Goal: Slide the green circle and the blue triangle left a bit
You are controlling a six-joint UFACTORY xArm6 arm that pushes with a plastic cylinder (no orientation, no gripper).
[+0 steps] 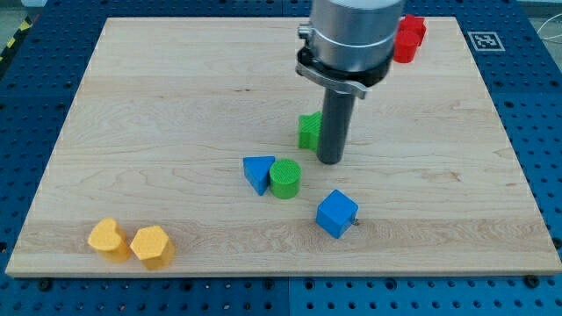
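The green circle (pixel 285 178) sits near the middle of the wooden board (pixel 158 114), touching the blue triangle (pixel 258 172) on its left. My tip (pixel 330 161) is above and to the right of the green circle, a short gap away. It stands right beside a green block (pixel 309 131) whose shape the rod partly hides.
A blue cube (pixel 336 213) lies below and right of the green circle. A red block (pixel 408 39) sits at the view's top right, partly behind the arm. Two yellow blocks (pixel 107 239) (pixel 152 247) lie at the bottom left corner.
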